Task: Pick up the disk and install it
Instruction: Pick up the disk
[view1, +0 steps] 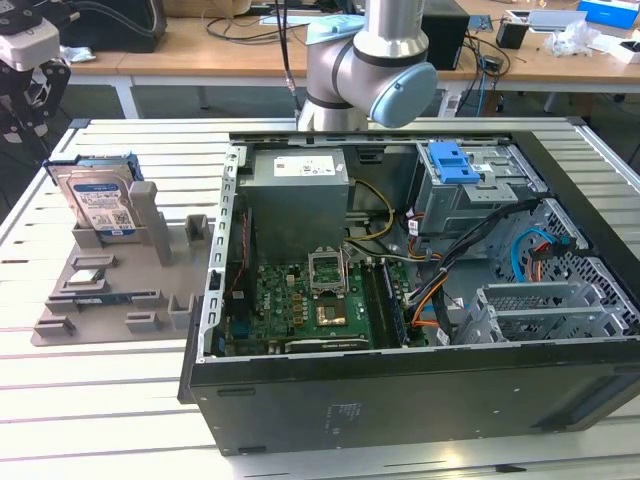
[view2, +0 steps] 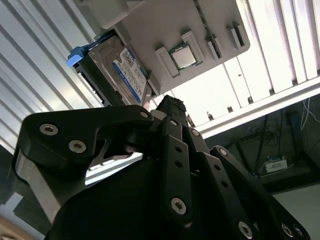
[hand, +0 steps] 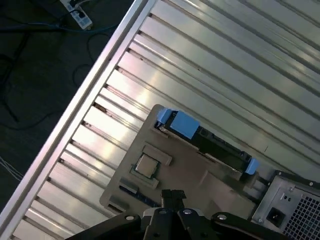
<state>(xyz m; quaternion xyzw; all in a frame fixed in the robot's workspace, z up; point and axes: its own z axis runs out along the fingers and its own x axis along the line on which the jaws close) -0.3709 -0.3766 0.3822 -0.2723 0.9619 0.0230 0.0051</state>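
On the grey holder, nine o'clock from the open computer case in the exterior view: the disk stands on edge in its slot, untouched. Gripper hangs above the holder, apart from the disk; fingers pressed together, nothing between. Pick-up not yet made. Install wholly left. Drive cage with blue latch sits one o'clock inside the case.

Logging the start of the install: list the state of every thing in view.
Silver metal hard disk with blue rails: standing on edge in the grey plastic holder, not picked up.
Small square silver chip: lying flat in a holder recess.
Black computer case: on its side, open, side panel off.
Black hand: clear of the disk.
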